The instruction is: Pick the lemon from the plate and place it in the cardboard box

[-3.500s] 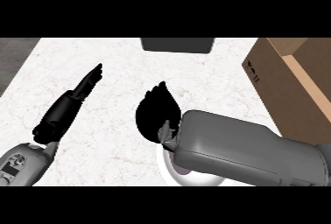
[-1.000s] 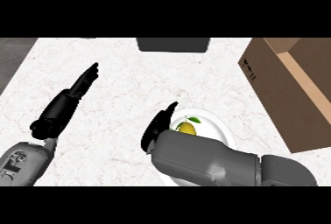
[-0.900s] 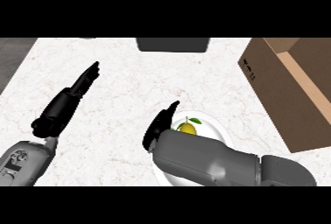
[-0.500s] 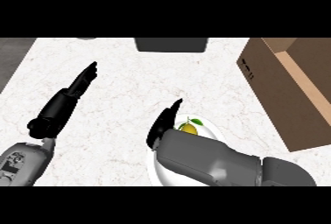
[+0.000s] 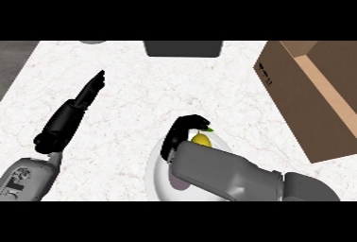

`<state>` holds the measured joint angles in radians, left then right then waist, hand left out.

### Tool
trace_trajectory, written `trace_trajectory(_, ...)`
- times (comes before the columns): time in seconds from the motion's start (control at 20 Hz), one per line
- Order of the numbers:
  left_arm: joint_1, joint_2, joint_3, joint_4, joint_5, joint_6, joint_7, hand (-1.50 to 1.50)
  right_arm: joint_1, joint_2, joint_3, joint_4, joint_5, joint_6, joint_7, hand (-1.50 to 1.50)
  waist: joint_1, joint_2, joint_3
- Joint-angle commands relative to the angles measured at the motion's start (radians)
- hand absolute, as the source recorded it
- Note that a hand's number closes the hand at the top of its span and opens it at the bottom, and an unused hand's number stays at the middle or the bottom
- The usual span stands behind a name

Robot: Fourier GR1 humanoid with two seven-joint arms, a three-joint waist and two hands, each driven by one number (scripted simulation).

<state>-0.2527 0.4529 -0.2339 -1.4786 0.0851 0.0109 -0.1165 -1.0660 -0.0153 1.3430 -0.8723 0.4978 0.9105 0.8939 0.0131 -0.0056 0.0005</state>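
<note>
at the left of the frame the left hand (image 5: 89, 92) lies over the counter (image 5: 140, 94) with its fingers straight and pointing toward the upper right, holding nothing and resting well apart from everything else; it has no part in this step and is best left where it is.

in the lower middle sits the white plate (image 5: 159, 175), much of it covered by the grey right forearm. the right hand (image 5: 180, 137) is bent over the plate's upper edge, its fingers curled down around the lemon (image 5: 201, 139), which shows as a yellow patch with a green tip just right of the fingers. the hand hides most of the fruit, so it looks like the fingers are round it, though i cannot be sure they touch on both sides.

the lemon is on the plate, not lifted. the step in hand is the grasp. to do it well, the fingers and thumb should close on opposite sides of the round fruit near its widest part, so it cannot squirt out, then lift straight up clear of the rim before moving sideways.

at the right edge the cardboard box (image 5: 307, 99) stands open-topped, well apart from the plate; the carry should rise enough to clear its near wall.
</note>
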Motion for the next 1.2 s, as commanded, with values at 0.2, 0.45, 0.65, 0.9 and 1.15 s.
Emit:
trace_trajectory(0.2,-0.011,0.002,0.044,-0.029,0.019,-0.050,0.028,0.00,-0.019,0.003,0.047,0.049,0.156,-0.129,-0.238,1.50,0.011,0.012,0.000)
trace_trajectory(0.45,0.019,0.002,0.038,-0.036,-0.013,-0.039,0.009,0.00,-0.007,-0.066,-0.039,-0.028,0.202,-0.340,-0.245,1.50,0.006,0.011,0.001)
trace_trajectory(0.65,0.019,0.003,0.057,-0.024,0.003,-0.031,0.018,0.00,-0.050,-0.109,-0.426,-0.014,0.088,-0.640,-0.130,1.50,-0.034,0.013,0.017)
trace_trajectory(0.9,0.037,-0.016,0.032,-0.039,-0.015,-0.028,-0.008,0.00,-0.092,-0.208,-0.619,0.022,0.089,-0.948,-0.185,1.50,0.010,0.024,0.004)
trace_trajectory(1.15,0.016,0.006,0.061,-0.064,0.001,-0.056,0.029,0.00,-0.140,-0.246,-0.682,0.127,0.144,-1.083,-0.286,1.50,0.016,0.013,0.000)
